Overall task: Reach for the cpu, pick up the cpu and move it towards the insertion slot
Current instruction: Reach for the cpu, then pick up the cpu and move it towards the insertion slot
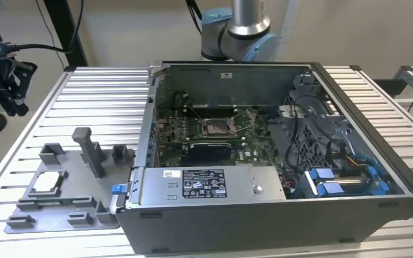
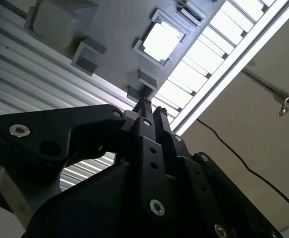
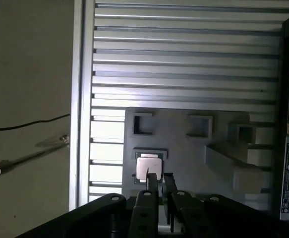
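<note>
Grey plastic makes up the holder plate (image 1: 63, 212) at the near corner of the ribbed metal table (image 1: 99, 102), on the exterior view's left. The chip (image 1: 47, 183) lies flat in a square pocket of that plate, pale face up, with nothing touching it. Beside the plate, toward the exterior view's right, stands the open computer case (image 1: 264, 215). Its power supply box runs along the near wall and blue plastic brackets sit at the right. Deeper inside, on the green board, the socket (image 1: 216, 127) shows a shiny metal frame around a dark centre, well apart from the chip. Behind the case rises the arm's (image 1: 239, 27) silver and blue base.

In both wrist views the black claw (image 3: 160, 176) hangs above the plate, and the chip (image 3: 147, 167) sits beyond its tips, clear of them. Its two fingers (image 3: 151, 184) are pressed close together with only a sliver between them, and they grip nothing. The second wrist view shows the claw (image 2: 151, 106) and the bright chip (image 2: 160, 40) in its pocket.
</note>
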`<state>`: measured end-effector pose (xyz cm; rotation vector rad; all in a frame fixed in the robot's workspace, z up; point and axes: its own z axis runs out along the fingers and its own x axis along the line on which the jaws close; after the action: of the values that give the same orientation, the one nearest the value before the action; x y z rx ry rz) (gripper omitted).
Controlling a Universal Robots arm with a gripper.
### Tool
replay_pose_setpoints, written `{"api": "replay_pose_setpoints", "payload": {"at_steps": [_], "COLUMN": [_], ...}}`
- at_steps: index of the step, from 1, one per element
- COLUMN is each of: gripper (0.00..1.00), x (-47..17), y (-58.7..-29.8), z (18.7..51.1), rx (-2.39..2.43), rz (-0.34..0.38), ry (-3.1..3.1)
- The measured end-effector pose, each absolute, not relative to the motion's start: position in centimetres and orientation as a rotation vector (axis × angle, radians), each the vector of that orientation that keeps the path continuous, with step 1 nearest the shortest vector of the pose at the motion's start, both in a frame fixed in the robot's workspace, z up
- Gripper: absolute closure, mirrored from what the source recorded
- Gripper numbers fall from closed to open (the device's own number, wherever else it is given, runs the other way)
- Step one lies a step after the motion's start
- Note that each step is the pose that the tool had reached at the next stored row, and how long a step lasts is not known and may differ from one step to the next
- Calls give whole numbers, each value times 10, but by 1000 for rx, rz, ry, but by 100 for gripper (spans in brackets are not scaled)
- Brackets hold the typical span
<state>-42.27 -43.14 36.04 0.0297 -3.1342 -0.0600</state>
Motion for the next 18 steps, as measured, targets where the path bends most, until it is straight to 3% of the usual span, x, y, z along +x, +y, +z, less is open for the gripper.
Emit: {"api": "replay_pose_setpoints", "payload": {"at_steps": [18], "gripper": [0], "x": [-423], "y": [-431], "z": [356], "rx": [30], "rz": [-60], "ry": [-3130]}}
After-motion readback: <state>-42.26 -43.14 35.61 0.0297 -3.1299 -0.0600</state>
